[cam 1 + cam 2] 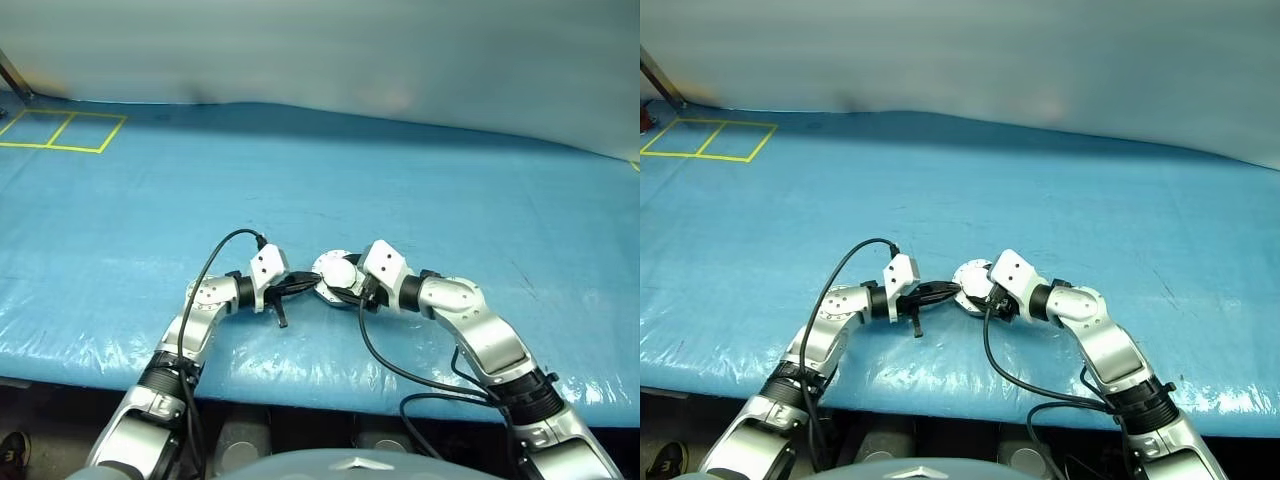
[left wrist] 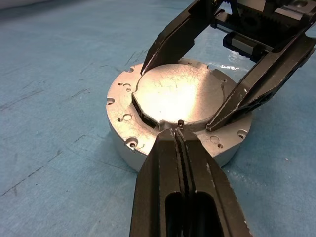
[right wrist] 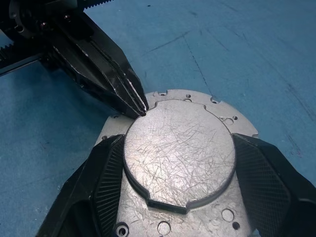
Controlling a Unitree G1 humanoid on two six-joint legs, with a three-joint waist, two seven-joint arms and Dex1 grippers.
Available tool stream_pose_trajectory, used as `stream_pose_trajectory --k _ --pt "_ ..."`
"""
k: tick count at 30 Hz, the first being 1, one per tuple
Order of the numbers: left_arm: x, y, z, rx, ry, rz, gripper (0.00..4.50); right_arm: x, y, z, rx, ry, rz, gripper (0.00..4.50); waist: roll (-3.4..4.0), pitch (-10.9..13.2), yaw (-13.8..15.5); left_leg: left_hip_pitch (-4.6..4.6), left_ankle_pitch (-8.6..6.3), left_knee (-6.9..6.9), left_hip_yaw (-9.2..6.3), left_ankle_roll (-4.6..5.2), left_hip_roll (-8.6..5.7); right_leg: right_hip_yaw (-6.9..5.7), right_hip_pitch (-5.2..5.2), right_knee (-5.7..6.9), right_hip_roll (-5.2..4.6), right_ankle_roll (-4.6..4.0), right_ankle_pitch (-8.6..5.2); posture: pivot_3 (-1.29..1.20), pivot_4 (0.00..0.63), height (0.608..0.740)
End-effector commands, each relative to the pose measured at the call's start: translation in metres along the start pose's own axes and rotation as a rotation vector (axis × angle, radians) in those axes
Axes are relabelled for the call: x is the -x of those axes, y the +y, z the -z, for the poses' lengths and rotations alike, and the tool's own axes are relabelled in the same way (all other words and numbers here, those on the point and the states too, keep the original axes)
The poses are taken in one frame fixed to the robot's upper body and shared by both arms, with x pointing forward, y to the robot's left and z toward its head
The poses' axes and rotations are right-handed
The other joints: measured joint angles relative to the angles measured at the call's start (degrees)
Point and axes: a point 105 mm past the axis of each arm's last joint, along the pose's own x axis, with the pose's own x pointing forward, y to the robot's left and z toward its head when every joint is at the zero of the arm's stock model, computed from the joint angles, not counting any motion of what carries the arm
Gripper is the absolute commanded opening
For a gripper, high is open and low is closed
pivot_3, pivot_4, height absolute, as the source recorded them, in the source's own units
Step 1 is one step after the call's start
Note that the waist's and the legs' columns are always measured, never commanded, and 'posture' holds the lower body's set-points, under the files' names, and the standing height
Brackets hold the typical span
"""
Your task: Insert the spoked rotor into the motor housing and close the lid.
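Note:
The motor housing point(image 2: 121, 103) is a round silver puck on the blue cover, close to the table's front edge. The lid point(image 2: 177, 94) lies flat in it with its plain, scratched grey face point(image 3: 177, 158) up. The spoked rotor is hidden. My right gripper point(image 3: 177, 140) straddles the lid, one black finger point(image 2: 247, 94) pressed against each side of the raised disc. My left gripper point(image 2: 177, 129) is shut with nothing in it, and its joined tips touch the lid's edge at a small notch. In the left eye view both grippers meet at the housing point(image 1: 336, 272).
A blue sheet point(image 1: 320, 190) covers the table, and its front edge point(image 1: 300, 380) runs just below the arms. Yellow tape squares point(image 1: 60, 130) mark the far left corner. A pale backdrop point(image 1: 320, 50) rises behind the table.

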Motion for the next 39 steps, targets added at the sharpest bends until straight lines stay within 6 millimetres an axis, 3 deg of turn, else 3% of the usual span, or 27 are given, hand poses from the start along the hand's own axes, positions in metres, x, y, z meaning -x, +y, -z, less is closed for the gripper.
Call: stream_pose_trajectory --k 1,3,4,8,11,16,21,25,34,39 --pt "-0.003 -0.007 0.011 0.011 0.05 0.028 0.0 0.003 0.0 0.013 -0.083 0.029 0.008 3.78 0.0 0.0 0.0 0.0 0.0 0.0 0.0 0.0 0.0 0.0 0.01 0.0 0.0 0.0 0.0 0.0 0.15 0.74" --pt "-0.003 -0.008 0.012 0.013 0.051 0.028 0.0 0.005 0.0 0.0 -0.12 -0.047 0.012 4.39 0.0 0.0 -0.02 -0.01 0.0 -0.01 0.0 0.0 0.0 0.0 0.02 0.0 0.0 0.0 0.0 0.0 0.15 0.74" --pt "-0.003 -0.008 0.013 0.015 0.052 0.029 0.0 0.007 0.0 -0.006 -0.141 -0.088 0.011 4.49 0.0 0.0 -0.02 -0.02 0.0 -0.01 0.0 0.0 0.0 0.0 0.01 0.0 0.0 0.0 0.0 0.0 0.15 0.74" --pt "-0.003 -0.01 0.015 0.017 0.054 0.03 0.0 0.021 -0.005 -0.032 -0.248 -0.255 0.027 4.49 0.01 0.01 0.07 -0.06 0.0 -0.02 0.0 0.0 0.0 0.01 0.0 0.0 0.0 0.0 0.0 0.0 0.15 0.74" --pt "-0.003 -0.011 0.015 0.016 0.054 0.032 0.0 0.032 -0.013 -0.039 -0.351 -0.329 0.054 4.49 0.0 0.01 0.11 -0.06 0.0 -0.01 0.0 0.0 0.0 0.0 0.0 0.0 0.0 0.0 0.0 0.0 0.15 0.74" --pt "-0.004 -0.013 0.015 0.008 0.053 0.039 0.0 0.04 -0.021 -0.016 -0.609 -0.287 0.144 4.49 0.01 0.01 0.25 -0.08 0.0 -0.02 -0.01 0.0 0.0 0.0 -0.02 -0.01 0.0 0.0 0.0 0.0 0.15 0.74" --pt "-0.006 -0.014 0.015 0.003 0.053 0.047 0.0 0.034 -0.006 0.002 -0.893 -0.274 0.123 4.49 0.03 0.01 0.26 -0.09 0.0 -0.06 -0.01 0.01 0.0 0.01 -0.05 -0.01 0.0 -0.01 0.0 0.0 0.15 0.74" --pt "-0.007 -0.015 0.015 -0.004 0.056 0.051 0.0 0.03 -0.008 0.012 -1.102 -0.307 0.138 4.49 0.03 0.01 0.24 -0.09 -0.01 -0.03 -0.01 0.01 0.0 0.02 -0.04 -0.02 -0.01 -0.01 0.0 0.0 0.15 0.74" --pt "-0.006 -0.014 0.015 -0.015 0.059 0.048 0.0 0.024 -0.001 0.02 -1.332 -0.353 0.078 4.49 0.05 0.01 0.23 -0.13 -0.01 -0.06 -0.02 0.02 0.0 0.01 -0.09 -0.02 -0.01 -0.02 -0.01 0.0 0.15 0.74" --pt "-0.006 -0.016 0.016 -0.013 0.059 0.048 0.0 0.024 -0.001 0.012 -1.42 -0.453 0.022 3.26 0.06 0.01 0.21 -0.15 -0.02 -0.06 -0.02 0.02 0.0 0.02 -0.11 -0.04 -0.01 -0.02 -0.01 0.0 0.15 0.74"
